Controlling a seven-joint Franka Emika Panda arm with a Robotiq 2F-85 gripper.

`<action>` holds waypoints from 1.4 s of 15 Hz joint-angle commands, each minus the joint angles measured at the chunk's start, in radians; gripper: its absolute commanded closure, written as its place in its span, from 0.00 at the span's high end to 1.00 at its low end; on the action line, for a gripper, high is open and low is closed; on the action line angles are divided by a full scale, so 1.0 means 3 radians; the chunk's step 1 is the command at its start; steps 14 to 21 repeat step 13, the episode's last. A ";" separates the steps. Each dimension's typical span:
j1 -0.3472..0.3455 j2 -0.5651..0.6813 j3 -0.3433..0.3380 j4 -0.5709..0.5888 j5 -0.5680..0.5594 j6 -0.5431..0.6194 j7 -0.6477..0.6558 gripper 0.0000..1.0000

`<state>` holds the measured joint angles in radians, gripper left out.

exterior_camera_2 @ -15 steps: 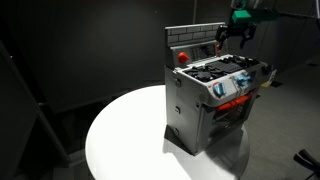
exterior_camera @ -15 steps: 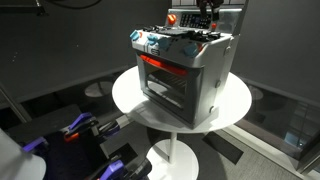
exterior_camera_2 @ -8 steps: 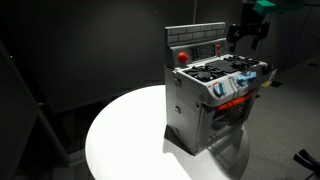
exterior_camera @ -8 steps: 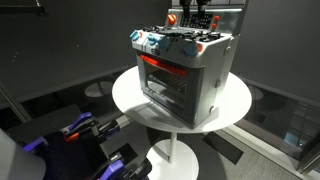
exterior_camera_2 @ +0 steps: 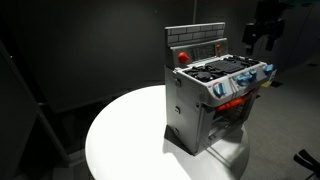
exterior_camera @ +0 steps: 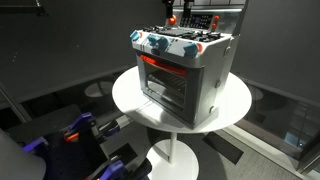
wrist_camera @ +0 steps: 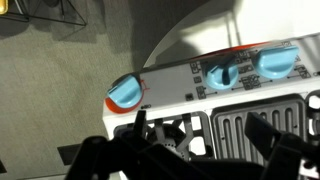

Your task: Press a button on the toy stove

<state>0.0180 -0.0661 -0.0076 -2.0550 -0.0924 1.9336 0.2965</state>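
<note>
The toy stove (exterior_camera: 185, 70) is a silver-grey box with a red-orange door handle, a glowing window and blue-white knobs. It stands on a round white table (exterior_camera: 130, 100) and shows in both exterior views (exterior_camera_2: 205, 100). A red button (exterior_camera_2: 182, 57) sits on its raised back panel. My gripper (exterior_camera_2: 265, 25) hangs in the air above and beside the stove's back corner, apart from it. In the wrist view the gripper (wrist_camera: 205, 135) is open and empty, over the burner grates, with the blue knobs (wrist_camera: 230, 72) beyond.
The table (exterior_camera_2: 120, 130) has bare white surface in front of the stove. Dark equipment with blue and purple parts (exterior_camera: 75, 130) lies on the floor near the table's pedestal (exterior_camera: 175, 155). The surroundings are dark.
My gripper has moved sideways from near the stove's back panel, away from it, towards the frame edge. The stove has not moved.
</note>
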 commanded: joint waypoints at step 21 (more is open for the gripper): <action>-0.0012 -0.0369 0.0172 -0.0468 0.0004 -0.0032 -0.0035 1.00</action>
